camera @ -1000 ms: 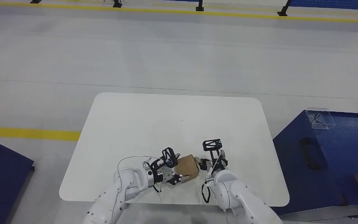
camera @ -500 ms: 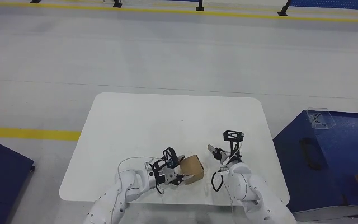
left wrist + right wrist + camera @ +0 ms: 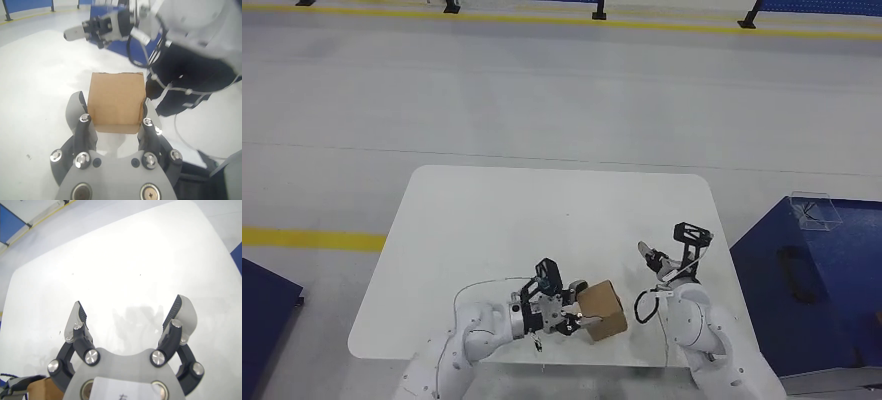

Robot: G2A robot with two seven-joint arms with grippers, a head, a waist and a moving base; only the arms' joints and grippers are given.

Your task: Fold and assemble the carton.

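While the carton (image 3: 603, 310) is held above the bench (image 3: 542, 210), close to the bench's front edge and about halfway along it, my left hand (image 3: 112, 106) grips it, one finger pressed to each side wall at the end nearest my wrist. I judge the grip is there to hold the walls square and keep the box up off the bench. From what I can see, the brown box is already a closed cube with a flat top face, though one corner by my finger looks a little frayed. My right hand (image 3: 128, 306) hangs above bare bench nearer the bench's right edge, well apart from the carton, fingers spread wide and holding nothing. I take it to be parked clear, ready to press down any loose flap.
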